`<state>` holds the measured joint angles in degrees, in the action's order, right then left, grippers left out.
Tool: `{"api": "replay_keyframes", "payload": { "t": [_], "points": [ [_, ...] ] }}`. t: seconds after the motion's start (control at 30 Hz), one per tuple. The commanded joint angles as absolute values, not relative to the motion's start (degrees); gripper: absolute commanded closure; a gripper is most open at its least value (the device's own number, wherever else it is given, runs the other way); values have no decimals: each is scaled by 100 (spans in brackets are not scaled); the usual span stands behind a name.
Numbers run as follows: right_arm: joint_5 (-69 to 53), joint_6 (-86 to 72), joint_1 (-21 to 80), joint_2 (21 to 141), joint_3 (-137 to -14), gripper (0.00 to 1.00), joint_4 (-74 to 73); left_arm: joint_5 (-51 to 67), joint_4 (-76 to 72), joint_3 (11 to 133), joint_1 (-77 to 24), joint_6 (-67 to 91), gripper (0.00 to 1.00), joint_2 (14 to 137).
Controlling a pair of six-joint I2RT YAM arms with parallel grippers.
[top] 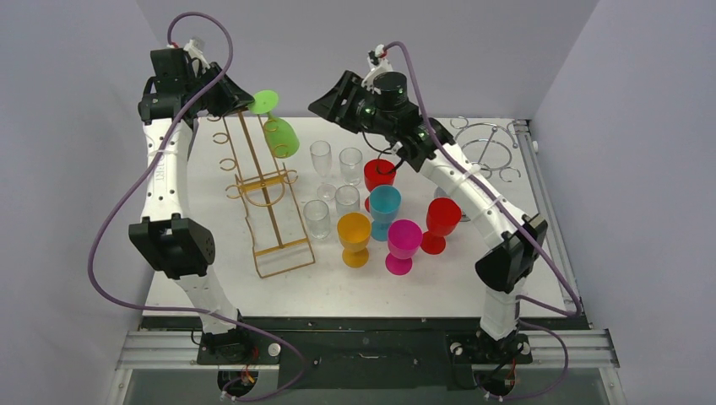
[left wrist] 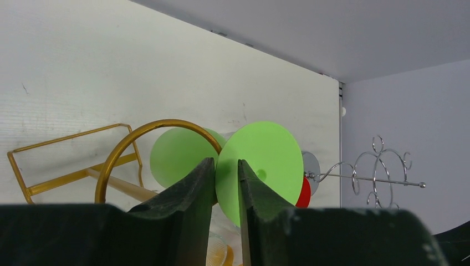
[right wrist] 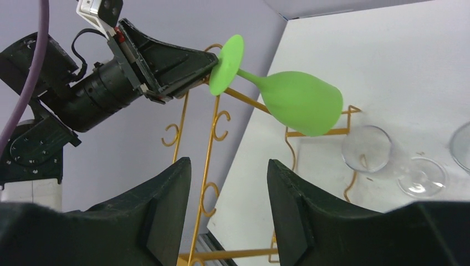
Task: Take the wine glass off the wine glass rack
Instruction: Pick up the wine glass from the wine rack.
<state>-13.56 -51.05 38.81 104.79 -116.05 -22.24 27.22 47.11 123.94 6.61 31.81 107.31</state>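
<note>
A green wine glass (top: 281,137) hangs tilted at the top of the gold wire wine glass rack (top: 268,211), with its bowl down and to the right. My left gripper (left wrist: 227,169) is shut on the edge of the glass's round foot (left wrist: 266,160), right beside the rack's top ring (left wrist: 138,133). In the right wrist view the wine glass (right wrist: 302,102) sticks out from the left gripper (right wrist: 213,61), with its stem crossing the rack's top. My right gripper (right wrist: 230,166) hovers open and holds nothing, a little right of the glass, pointing at it.
Several clear and coloured wine glasses stand in a cluster (top: 384,211) in the middle of the table, right of the gold rack. A silver wire rack (top: 485,148) stands at the back right, under the right arm. The back wall is close behind the rack.
</note>
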Motion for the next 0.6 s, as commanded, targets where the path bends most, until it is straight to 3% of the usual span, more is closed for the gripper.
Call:
{"api": "replay_keyframes", "payload": {
  "t": [0.0, 0.57],
  "points": [
    [-1314, -5386, 4030, 10937, -12220, 50, -1397, 2668, 4849, 12637, 705, 2926, 81, 10830],
    [-841, -5670, 4210, 12082, -13004, 51, -788, 2984, 4997, 12679, 473, 2691, 81, 11070]
  ]
}}
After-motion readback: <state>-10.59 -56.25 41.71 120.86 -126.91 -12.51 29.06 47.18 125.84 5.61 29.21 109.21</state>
